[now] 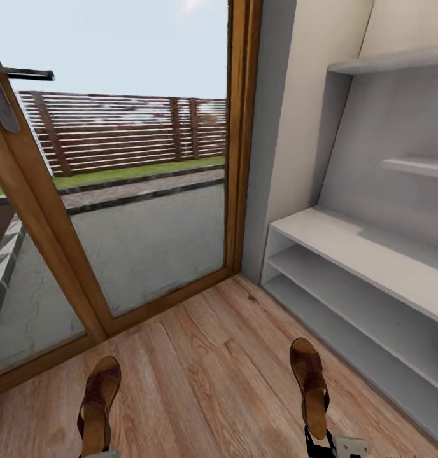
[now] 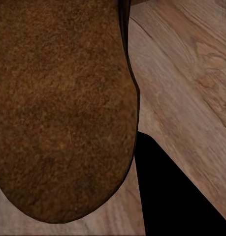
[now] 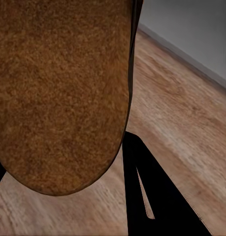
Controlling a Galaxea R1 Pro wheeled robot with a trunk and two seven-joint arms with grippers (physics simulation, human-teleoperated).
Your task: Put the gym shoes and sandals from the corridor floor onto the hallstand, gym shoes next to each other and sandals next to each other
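Two sandals are up off the floor (image 1: 200, 375), toes toward the glass door (image 1: 149, 242). The left sandal (image 1: 98, 404) sits well out from the hallstand (image 1: 372, 254), the right sandal (image 1: 310, 385) much nearer its lowest shelf. The right claw (image 1: 327, 445) grips the right sandal's heel end. The left claw (image 1: 104, 454) barely shows at the left sandal's heel — cannot tell its grip. In each wrist view a brown sole (image 2: 58, 103) (image 3: 58, 88) looms close over the planks — black gripper fingers beside it.

A brown sandal (image 2: 61, 105) sole looms close above the wood-grain corridor floor (image 2: 191, 88), beside a black gripper finger.
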